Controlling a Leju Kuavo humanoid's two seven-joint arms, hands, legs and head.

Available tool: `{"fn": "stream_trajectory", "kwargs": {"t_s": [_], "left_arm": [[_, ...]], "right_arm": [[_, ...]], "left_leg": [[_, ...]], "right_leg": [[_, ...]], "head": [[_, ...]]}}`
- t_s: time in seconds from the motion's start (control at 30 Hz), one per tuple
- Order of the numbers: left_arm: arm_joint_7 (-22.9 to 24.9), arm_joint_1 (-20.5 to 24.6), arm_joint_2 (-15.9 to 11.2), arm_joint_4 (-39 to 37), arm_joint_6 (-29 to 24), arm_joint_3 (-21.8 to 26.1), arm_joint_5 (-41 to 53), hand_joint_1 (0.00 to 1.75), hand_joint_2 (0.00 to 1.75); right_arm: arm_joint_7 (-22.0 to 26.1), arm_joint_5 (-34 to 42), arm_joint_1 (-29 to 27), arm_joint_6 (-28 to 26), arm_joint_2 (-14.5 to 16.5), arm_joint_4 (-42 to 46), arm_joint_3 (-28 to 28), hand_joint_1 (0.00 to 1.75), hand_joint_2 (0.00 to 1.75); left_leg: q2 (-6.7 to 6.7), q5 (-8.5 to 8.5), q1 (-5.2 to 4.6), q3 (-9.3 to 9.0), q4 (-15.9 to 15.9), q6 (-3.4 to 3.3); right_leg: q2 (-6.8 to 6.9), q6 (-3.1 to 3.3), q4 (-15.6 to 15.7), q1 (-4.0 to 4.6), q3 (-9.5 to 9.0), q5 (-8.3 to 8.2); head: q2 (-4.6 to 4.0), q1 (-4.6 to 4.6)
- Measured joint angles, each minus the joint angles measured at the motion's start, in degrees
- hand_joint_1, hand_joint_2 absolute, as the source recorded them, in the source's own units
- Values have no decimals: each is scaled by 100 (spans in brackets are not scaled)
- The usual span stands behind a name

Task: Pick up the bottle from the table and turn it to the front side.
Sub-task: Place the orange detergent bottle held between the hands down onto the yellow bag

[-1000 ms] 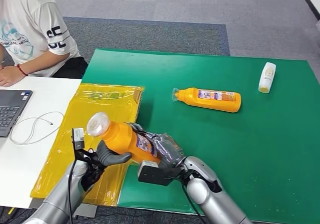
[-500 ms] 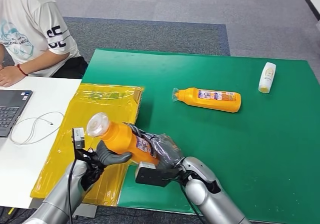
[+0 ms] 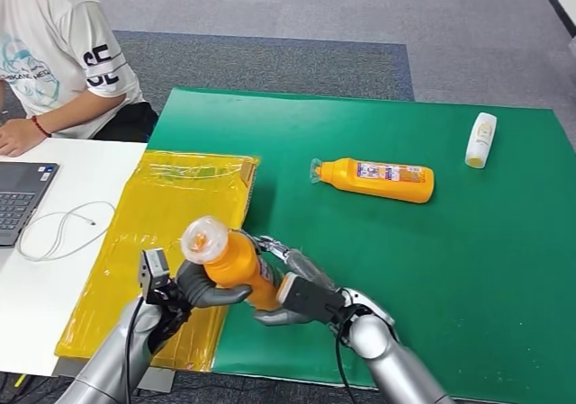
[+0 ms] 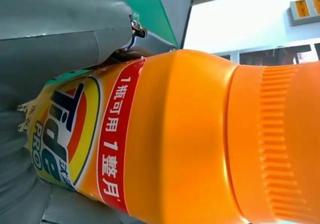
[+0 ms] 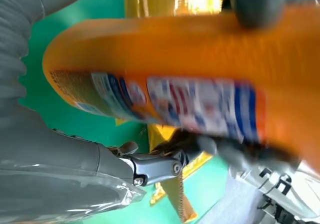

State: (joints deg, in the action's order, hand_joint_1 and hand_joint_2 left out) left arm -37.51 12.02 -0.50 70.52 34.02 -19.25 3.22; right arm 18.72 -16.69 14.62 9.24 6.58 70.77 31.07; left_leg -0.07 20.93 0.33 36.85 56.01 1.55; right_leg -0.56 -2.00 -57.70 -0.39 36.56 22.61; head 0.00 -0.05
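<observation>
At the upper left of the head view a person [image 3: 54, 53] in a white shirt sits beside a white table [image 3: 40, 305], where a laptop [image 3: 21, 206] and a thin white cable [image 3: 65, 228] lie. Next to it, toward the right, a yellow plastic sheet [image 3: 163, 206] covers the left edge of the green mat [image 3: 421, 278].

Low in the frame, over the border between sheet and mat, both hands hold the orange bottle [image 3: 234, 260] lifted above the surface. The left hand [image 3: 203, 287] grasps it near the neck, with the thumb wrapped under the body, and the clear cap points up and to the left. The right hand [image 3: 289, 287] grasps the lower part of the bottle. In the left wrist view the bottle [image 4: 181, 134] shows its front label with the Tide logo. In the right wrist view the bottle [image 5: 188, 69] shows a blurred label of small print, and dark fingers [image 5: 241, 151] lie along its side.

Further right, in the middle of the mat, a second orange bottle [image 3: 377, 180] lies on its side, its cap toward the left. Near the upper right corner of the mat lies a small white bottle [image 3: 481, 139].
</observation>
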Motion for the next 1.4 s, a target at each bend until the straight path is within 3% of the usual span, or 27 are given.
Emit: {"fn": "stream_trajectory", "kwargs": {"t_s": [0.33, 0.53, 0.97, 1.4], "left_arm": [[123, -169, -62, 431, -885, -394, 1032, 175, 175], [270, -114, -200, 450, -1105, -718, 1406, 175, 175], [522, 266, -507, 445, -1308, -1168, 1506, 175, 175], [784, 651, -580, 773, -1539, -1256, 1535, 175, 175]], "right_arm": [[170, 722, -14, 353, 4, -364, -788, 0, 175], [197, 803, -19, 402, 4, -480, -1055, 0, 175], [295, 779, 18, 390, 7, -688, -1165, 0, 175], [299, 690, 18, 252, 13, -863, -1194, 0, 175]], "left_leg": [[1, 0, 0, 0, 0, 1], [1, 0, 0, 0, 0, 1], [1, -1, 0, 0, 0, 1], [1, -2, 0, 0, 0, 1]], "right_leg": [[-1, 1, 0, 0, 2, 0], [-1, 1, 0, 0, 4, 0], [-1, 1, -1, 0, 3, -1], [-1, 2, -1, 0, 3, -2]], "head": [[-1, -1], [-2, -1], [-2, -1], [-2, -1]]}}
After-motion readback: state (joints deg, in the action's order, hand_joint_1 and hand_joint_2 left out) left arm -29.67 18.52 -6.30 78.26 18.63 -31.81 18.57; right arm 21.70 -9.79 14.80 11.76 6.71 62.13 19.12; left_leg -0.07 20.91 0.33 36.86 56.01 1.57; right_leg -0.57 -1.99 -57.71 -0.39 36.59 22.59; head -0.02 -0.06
